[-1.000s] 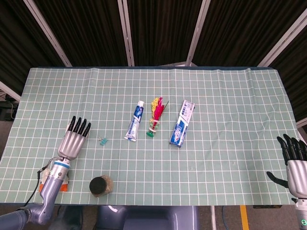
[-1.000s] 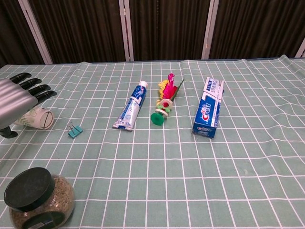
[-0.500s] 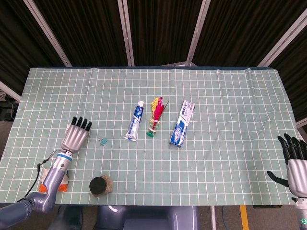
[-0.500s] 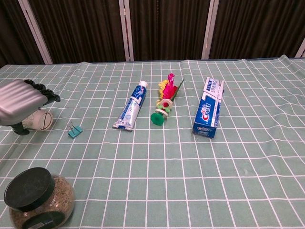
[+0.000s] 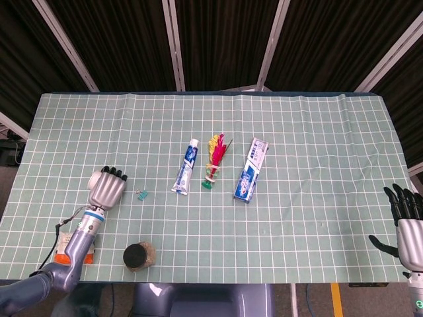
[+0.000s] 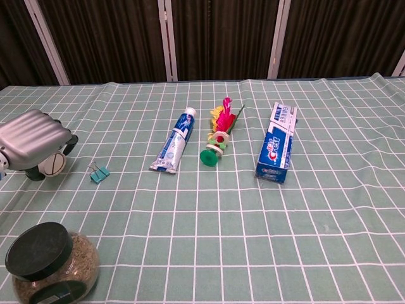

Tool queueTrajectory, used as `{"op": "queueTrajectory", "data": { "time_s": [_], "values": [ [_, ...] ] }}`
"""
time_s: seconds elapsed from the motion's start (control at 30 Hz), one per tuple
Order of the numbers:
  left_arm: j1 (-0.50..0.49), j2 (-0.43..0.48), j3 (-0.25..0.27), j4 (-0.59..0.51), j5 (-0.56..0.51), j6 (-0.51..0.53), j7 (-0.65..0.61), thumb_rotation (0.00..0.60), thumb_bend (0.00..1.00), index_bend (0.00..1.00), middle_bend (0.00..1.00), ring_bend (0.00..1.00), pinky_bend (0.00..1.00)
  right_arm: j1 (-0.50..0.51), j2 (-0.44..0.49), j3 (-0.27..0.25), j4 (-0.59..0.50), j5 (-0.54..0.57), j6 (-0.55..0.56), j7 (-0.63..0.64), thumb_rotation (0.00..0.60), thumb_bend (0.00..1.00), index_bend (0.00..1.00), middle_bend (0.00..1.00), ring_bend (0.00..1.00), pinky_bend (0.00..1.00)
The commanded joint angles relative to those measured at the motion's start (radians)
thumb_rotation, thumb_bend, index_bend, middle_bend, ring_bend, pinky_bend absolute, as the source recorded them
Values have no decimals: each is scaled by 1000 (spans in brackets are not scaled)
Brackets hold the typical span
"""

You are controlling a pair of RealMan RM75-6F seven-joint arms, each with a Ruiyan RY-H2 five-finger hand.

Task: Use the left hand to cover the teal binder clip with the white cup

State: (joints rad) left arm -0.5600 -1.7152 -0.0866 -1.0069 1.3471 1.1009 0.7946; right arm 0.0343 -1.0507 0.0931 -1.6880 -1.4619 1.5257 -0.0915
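The white cup point(image 6: 52, 163) lies on its side at the table's left; only its round end shows in the chest view. My left hand point(image 6: 33, 137) lies over it with fingers curled down around it and the thumb below. In the head view the left hand point(image 5: 108, 188) hides most of the cup. The teal binder clip point(image 5: 141, 195) point(image 6: 98, 173) lies on the cloth a little to the right of that hand, apart from it. My right hand point(image 5: 410, 221) hovers off the table's front right corner, fingers spread and empty.
A toothpaste tube point(image 5: 186, 166), a feathered shuttlecock point(image 5: 214, 162) and a toothpaste box point(image 5: 250, 170) lie side by side mid-table. A black-lidded jar point(image 6: 50, 263) stands at the front left, near my left forearm. The green checked cloth point(image 5: 297, 132) covers the table.
My left hand has dropped onto the cup and its fingers, straight a second ago, have curled around it. The clip and the right hand have stayed put.
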Motion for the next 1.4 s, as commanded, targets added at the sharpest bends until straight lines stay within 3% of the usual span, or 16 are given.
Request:
{"op": "queueTrajectory", "data": {
  "time_s": [0.03, 0.17, 0.27, 0.4, 0.5, 0.67, 0.73, 1.0, 1.4],
  "values": [
    [5, 12, -5, -15, -3, 12, -9, 600, 0, 510, 442, 388, 422, 0, 0, 0, -1, -1, 0, 1, 600, 0, 0, 0, 0, 0],
    [14, 52, -18, -68, -6, 33, -67, 600, 0, 517, 446, 391, 446, -1, 1, -2, -2, -4, 3, 1, 600, 0, 0, 0, 0, 0],
    [23, 107, -47, -153, -6, 56, -193, 600, 0, 545, 451, 397, 447, -2, 2, -3, -4, -6, 5, 1, 600, 0, 0, 0, 0, 0],
    [29, 206, -95, -291, 26, 68, -569, 600, 0, 559, 458, 405, 448, -3, 1, -4, -7, -8, 5, -3, 600, 0, 0, 0, 0, 0],
    [50, 274, -176, -399, 26, 103, -1014, 600, 2, 559, 457, 405, 449, -3, -1, -3, -8, -7, 9, -11, 600, 0, 0, 0, 0, 0],
    [61, 307, -217, -441, -20, 66, -1284, 600, 0, 558, 457, 405, 448, -3, -2, -1, -8, -2, 8, -12, 600, 0, 0, 0, 0, 0],
    [60, 309, -207, -444, -39, 8, -1401, 600, 0, 558, 457, 405, 449, -2, -1, 0, -8, 1, 4, -10, 600, 0, 0, 0, 0, 0],
    [42, 184, -146, -281, 12, -53, -1651, 600, 0, 558, 457, 405, 448, 0, -7, -3, -2, 0, 0, -22, 600, 0, 0, 0, 0, 0],
    [16, 90, -107, -134, 9, -112, -1659, 600, 0, 557, 457, 405, 449, 1, -2, 2, 2, 8, -1, -9, 600, 0, 0, 0, 0, 0]
  ]
}}
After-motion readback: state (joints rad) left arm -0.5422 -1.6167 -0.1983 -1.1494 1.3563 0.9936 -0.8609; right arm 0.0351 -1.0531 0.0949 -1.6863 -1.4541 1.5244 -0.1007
